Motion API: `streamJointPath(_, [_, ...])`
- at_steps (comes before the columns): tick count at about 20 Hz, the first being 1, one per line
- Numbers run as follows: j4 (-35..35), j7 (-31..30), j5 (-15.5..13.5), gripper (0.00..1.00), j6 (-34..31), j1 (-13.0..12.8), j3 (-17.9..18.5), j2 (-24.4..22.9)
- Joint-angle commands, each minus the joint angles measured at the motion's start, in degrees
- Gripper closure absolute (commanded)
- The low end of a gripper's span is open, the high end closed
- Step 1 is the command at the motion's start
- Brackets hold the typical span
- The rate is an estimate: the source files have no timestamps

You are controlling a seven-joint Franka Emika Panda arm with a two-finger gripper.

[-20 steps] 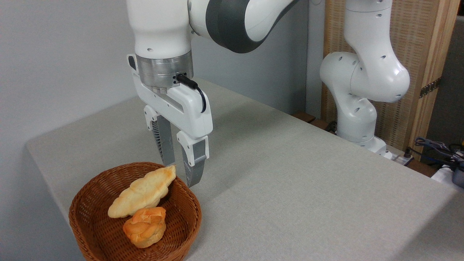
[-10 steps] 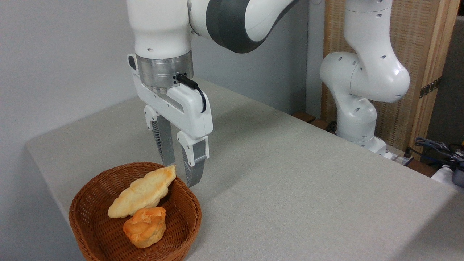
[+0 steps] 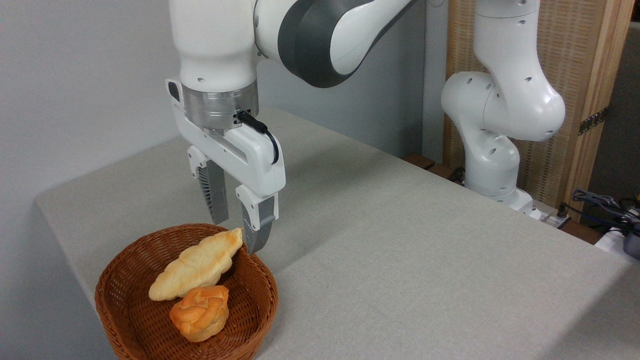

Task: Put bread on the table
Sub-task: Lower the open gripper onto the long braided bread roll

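Note:
The bread (image 3: 197,264), a long pale-golden braided loaf, lies slantwise in a round brown wicker basket (image 3: 125,320) at the front left. Its upper tip rests against the basket's far rim. My gripper (image 3: 236,236) hangs open just above that tip, pointing down, with nothing between its grey fingers (image 3: 213,197). The far finger stands behind the rim; the near one comes down right beside the loaf's tip. The table (image 3: 400,250), covered in light grey-beige cloth, stretches to the right of the basket.
A small orange-brown knotted bun (image 3: 201,312) sits in the basket in front of the loaf. The arm's white base (image 3: 492,165) stands at the table's far right edge. Cables and dark gear (image 3: 615,210) lie beyond the right corner.
The gripper has shifted a little to the left and slightly down, so it now stands more directly over the loaf's upper tip. It stays open; loaf and bun have not moved.

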Motion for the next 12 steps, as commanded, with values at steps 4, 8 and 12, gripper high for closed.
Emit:
streamJointPath(4, [0.07,-2.83,-2.74,0.0,2.2,-0.27,-1.02,1.41])
streamJointPath(8, [0.07,-5.46,-5.99,0.0,5.19,-0.35,-1.37,2.9])
streamJointPath(12, [0.07,-7.22,-6.26,0.0,6.42,-0.35,-3.48,5.18])
